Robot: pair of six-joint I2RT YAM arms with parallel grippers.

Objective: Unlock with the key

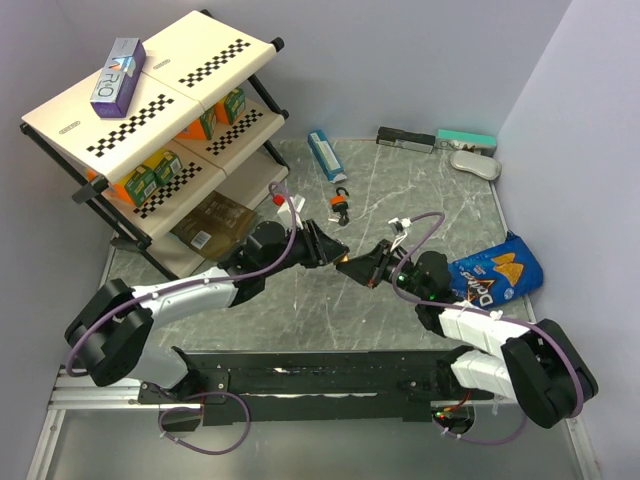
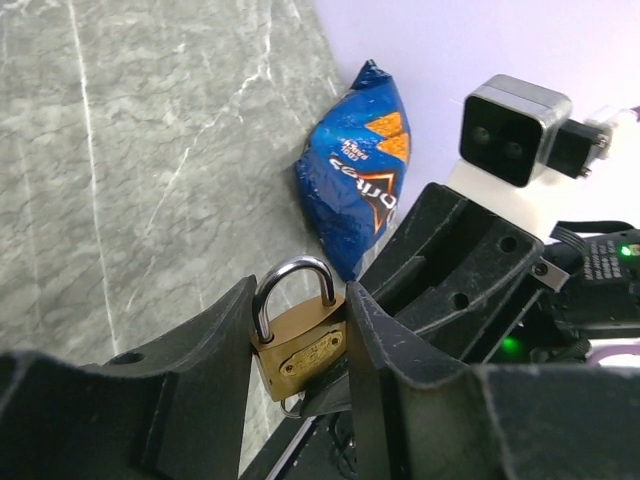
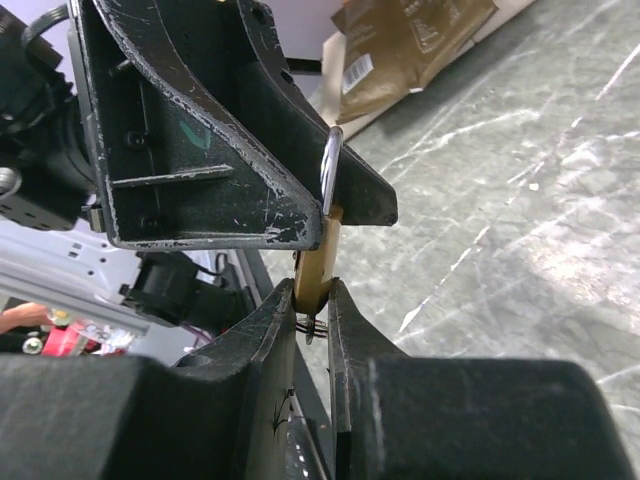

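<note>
Above the middle of the marbled table [image 1: 440, 205], the two arms meet tip to tip around a small brass padlock [image 2: 303, 350]. The left gripper [image 2: 300, 335] clamps the lock's body from both sides, its fingers part-way closed on the brass. The silver shackle [image 2: 293, 283] stands upright and free above the fingertips. From the right wrist view the padlock [image 3: 318, 262] shows edge-on, hanging down out of the left gripper's black fingers [image 3: 250, 180]. The right gripper [image 3: 312, 300] is drawn in narrow right at the lock's lower end, pinching a small dark piece with thin metal wire showing, which reads as the key [image 3: 309, 326]. It sits directly under the padlock's base, touching it. Most of it is hidden between the pads, so I cannot tell how far it sits in the lock. In the top view the two grippers [image 1: 335, 250] [image 1: 360, 266] are nearly touching, with the brass showing between them. An orange padlock [image 1: 342, 206] lies on the table just beyond them, apart from both arms. A blue Doritos bag [image 1: 496, 274] lies near the right arm, by the right wall. A checker-marked shelf rack [image 1: 160, 110] stands at the far left.
</note>
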